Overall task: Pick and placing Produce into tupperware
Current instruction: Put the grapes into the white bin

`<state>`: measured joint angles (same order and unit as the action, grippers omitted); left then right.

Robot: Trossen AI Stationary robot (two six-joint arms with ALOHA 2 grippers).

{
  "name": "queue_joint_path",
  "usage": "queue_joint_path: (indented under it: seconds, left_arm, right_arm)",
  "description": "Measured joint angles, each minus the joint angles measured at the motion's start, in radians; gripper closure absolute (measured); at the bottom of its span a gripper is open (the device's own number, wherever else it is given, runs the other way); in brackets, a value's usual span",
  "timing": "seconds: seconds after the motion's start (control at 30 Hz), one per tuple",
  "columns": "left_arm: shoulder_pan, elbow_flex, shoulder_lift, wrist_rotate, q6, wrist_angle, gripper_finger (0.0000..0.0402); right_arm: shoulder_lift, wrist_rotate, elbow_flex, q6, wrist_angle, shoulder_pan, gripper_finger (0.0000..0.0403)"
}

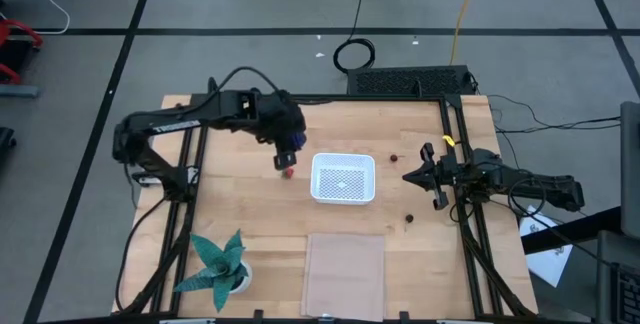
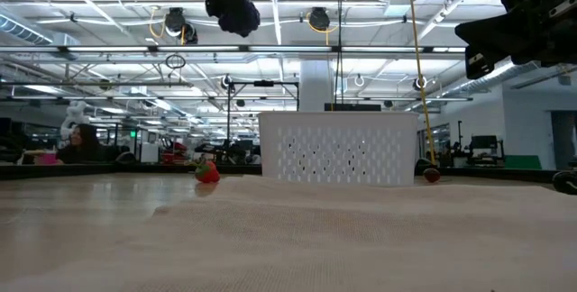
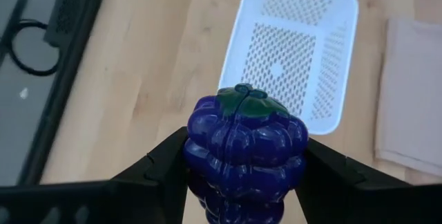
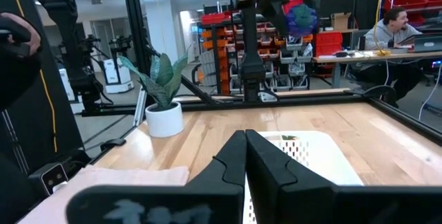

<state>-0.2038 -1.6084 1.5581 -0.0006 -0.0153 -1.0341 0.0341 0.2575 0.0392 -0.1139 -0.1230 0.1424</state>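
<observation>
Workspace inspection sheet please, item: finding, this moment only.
Surface: wooden table, bare wood around the items.
Job's things: white tupperware mid-table, looks empty; purple toy fruit held in the air; red piece on the table left of the tupperware; two small dark balls on its right side.
Clutter: teal potted plant at the near-left corner; pinkish cloth near the front edge.
Grippers: left gripper shut on the purple toy fruit, above the table left of the tupperware; right gripper shut, empty, right of the tupperware.
Cables: coiled black cable on the floor behind the table.
Surroundings: person seated at a desk.
</observation>
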Motion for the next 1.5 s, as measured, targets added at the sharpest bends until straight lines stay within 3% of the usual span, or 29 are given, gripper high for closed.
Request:
queue_joint_path:
  seconds: [0.17,0.47,0.63,1.1,1.5]
  left_arm:
    - [-0.017,-0.061,0.058,0.012,-0.003,-0.004,0.0199]
    - [0.008,-0.284,0.235,0.031,-0.067,-0.011,0.0199]
    - [0.011,-0.355,0.326,0.097,-0.083,-0.012,0.0199]
    - [0.029,-0.362,0.511,0.150,-0.355,-0.001,0.0199]
    - [0.030,-0.310,0.538,0.168,-0.362,0.148,0.0199]
  right_arm:
    - [0.000,0.000,0.000,0.003,0.000,0.000,0.0403]
    - [0.000,0.000,0.000,-0.003,0.000,0.000,0.0403]
    - [0.000,0.000,0.000,-0.003,0.001,0.000,0.0403]
    - [0.000,0.000,0.000,-0.005,0.001,0.000,0.0403]
    - [0.000,0.001,0.000,-0.005,0.009,0.000,0.0403]
